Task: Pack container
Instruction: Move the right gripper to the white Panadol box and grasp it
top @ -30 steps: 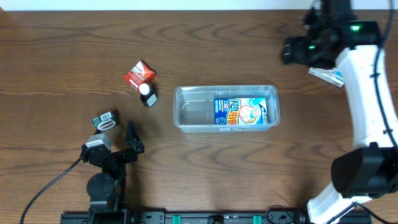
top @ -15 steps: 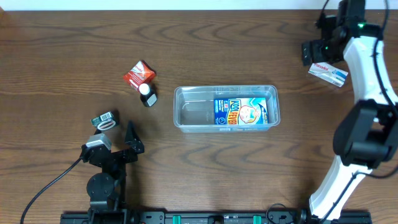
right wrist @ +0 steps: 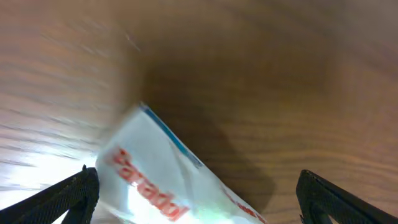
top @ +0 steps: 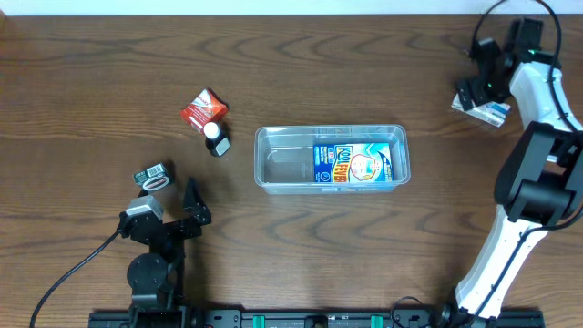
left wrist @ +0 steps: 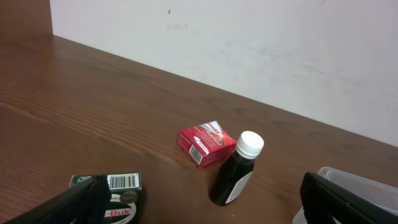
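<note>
The clear container (top: 273, 178) sits mid-table with a blue and white packet (top: 353, 165) lying inside; its corner shows in the left wrist view (left wrist: 348, 180). My right gripper (top: 475, 91) is open at the far right, its fingers spread on either side of a white packet with red lettering (top: 492, 112) (right wrist: 168, 186). My left gripper (top: 187, 208) is open and empty near the front left, raised over the table. Before it lie a green box (top: 153, 176) (left wrist: 118, 193), a dark bottle with a white cap (top: 216, 139) (left wrist: 236, 171) and a red packet (top: 202, 109) (left wrist: 205, 143).
The table's back edge meets a white wall (left wrist: 249, 43). The right arm reaches up the right side of the table (top: 524, 210). A cable (top: 64, 273) runs from the left arm's wrist to the front left.
My right gripper has swung right and down, from left of the white packet to right over it. The left arm and the other objects have not moved.
</note>
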Robot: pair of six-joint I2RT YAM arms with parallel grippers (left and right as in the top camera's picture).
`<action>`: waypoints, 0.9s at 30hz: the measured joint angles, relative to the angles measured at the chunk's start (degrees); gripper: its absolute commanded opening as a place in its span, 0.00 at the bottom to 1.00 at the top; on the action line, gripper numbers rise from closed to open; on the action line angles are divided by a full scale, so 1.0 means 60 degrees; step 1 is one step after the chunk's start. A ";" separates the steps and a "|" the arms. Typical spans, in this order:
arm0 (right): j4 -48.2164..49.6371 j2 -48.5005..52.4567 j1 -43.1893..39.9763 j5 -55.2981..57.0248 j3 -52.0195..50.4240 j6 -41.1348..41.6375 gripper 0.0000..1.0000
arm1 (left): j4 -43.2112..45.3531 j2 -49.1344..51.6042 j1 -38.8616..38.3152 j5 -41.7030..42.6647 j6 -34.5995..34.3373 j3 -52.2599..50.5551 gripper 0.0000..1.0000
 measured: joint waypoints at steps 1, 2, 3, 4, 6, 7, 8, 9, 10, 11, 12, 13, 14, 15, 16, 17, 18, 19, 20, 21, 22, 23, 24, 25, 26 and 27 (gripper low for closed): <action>-0.0011 0.0040 -0.0084 -0.0197 0.0000 0.0004 0.93 | 0.0000 0.0000 0.0000 -0.0004 0.0000 0.0000 0.98; -0.0055 0.0047 -0.0160 -0.0328 0.0007 -0.0007 0.92 | 0.0000 0.0000 0.0000 0.0000 0.0000 0.0000 0.98; -0.0149 0.0047 -0.0233 -0.0419 0.0018 -0.0015 0.91 | 0.0004 0.0000 0.0000 -0.0004 0.0000 0.0000 0.98; -0.0229 0.0047 -0.0277 -0.0539 0.0018 -0.0018 0.90 | 0.0004 0.0000 0.0000 0.0000 0.0000 0.0000 0.98; -0.0353 0.0047 -0.0353 -0.0699 0.0018 -0.0025 0.90 | 0.0004 0.0000 0.0000 -0.0004 0.0000 0.0000 0.98; -0.0419 0.0047 -0.0375 -0.0758 0.0018 -0.0025 0.89 | 0.0004 0.0000 0.0000 -0.0004 0.0000 0.0000 0.98; -0.0459 0.0047 -0.0379 -0.0798 0.0018 -0.0029 0.89 | 0.0004 0.0000 0.0000 0.0000 0.0000 0.0000 0.98; -0.0499 0.0047 -0.0379 -0.0823 0.0018 -0.0025 0.88 | 0.0004 0.0000 0.0000 0.0000 0.0000 0.0000 0.98; -0.0539 0.0047 -0.0379 -0.0834 0.0018 -0.0022 0.89 | 0.0004 0.0000 0.0000 -0.0004 0.0000 0.0000 0.98; -0.0561 0.0047 -0.0379 -0.0849 0.0018 -0.0018 0.88 | 0.0004 0.0000 0.0000 0.0000 0.0000 0.0000 0.98; -0.0583 0.0047 -0.0379 -0.0860 0.0018 0.0004 0.88 | 0.0004 0.0000 0.0000 -0.0004 0.0000 0.0000 0.98; -0.0605 0.0047 -0.0379 -0.0867 0.0018 0.0022 0.87 | 0.0004 0.0000 0.0000 0.0000 0.0000 0.0000 0.98; -0.0623 0.0047 -0.0379 -0.0871 0.0018 0.0055 0.87 | 0.0004 0.0000 0.0000 0.0000 0.0000 0.0000 0.98; -0.0652 0.0047 -0.0379 -0.0889 0.0018 0.0131 0.85 | 0.0004 0.0000 0.0000 0.0000 0.0000 0.0000 0.98; -0.0696 0.0051 -0.0379 -0.0903 0.0018 0.0208 0.83 | 0.0004 0.0000 0.0000 -0.0004 0.0000 0.0000 0.98; -0.0750 0.0051 -0.0379 -0.0918 0.0018 0.0299 0.79 | 0.0000 0.0000 0.0000 0.0000 0.0000 0.0000 0.98; -0.0812 0.0051 -0.0379 -0.0936 0.0018 0.0408 0.75 | 0.0004 0.0000 0.0000 0.0000 0.0000 0.0000 0.98; -0.0900 0.0051 -0.0379 -0.0940 0.0018 0.0539 0.72 | 0.0004 0.0000 0.0000 0.0000 0.0000 0.0000 0.98; -0.0991 0.0051 -0.0379 -0.0936 0.0018 0.0663 0.70 | 0.0000 0.0000 0.0000 -0.0004 0.0000 0.0000 0.98; -0.1067 0.0055 -0.0379 -0.0936 0.0018 0.0750 0.68 | 0.0000 0.0000 0.0000 -0.0004 0.0000 0.0000 0.98; -0.1158 0.0062 -0.0379 -0.0929 0.0018 0.0852 0.67 | 0.0004 0.0000 0.0000 -0.0004 0.0000 0.0000 0.98; -0.1300 0.0066 -0.0379 -0.0922 0.0018 0.0962 0.65 | 0.0004 0.0000 0.0000 0.0000 0.0000 0.0000 0.98; -0.1410 0.0073 -0.0379 -0.0892 0.0018 0.1031 0.64 | 0.0000 0.0000 0.0000 0.0000 0.0000 0.0000 0.98; -0.1519 0.0084 -0.0379 -0.0871 0.0018 0.1100 0.62 | 0.0004 0.0000 0.0000 0.0000 -0.0004 0.0000 0.98; -0.1625 0.0106 -0.0379 -0.0834 0.0018 0.1177 0.61 | 0.0000 0.0000 0.0000 0.0000 0.0000 0.0000 0.98; -0.1738 0.0131 -0.0379 -0.0816 0.0018 0.1268 0.60 | 0.0000 0.0000 0.0000 -0.0004 0.0000 0.0000 0.98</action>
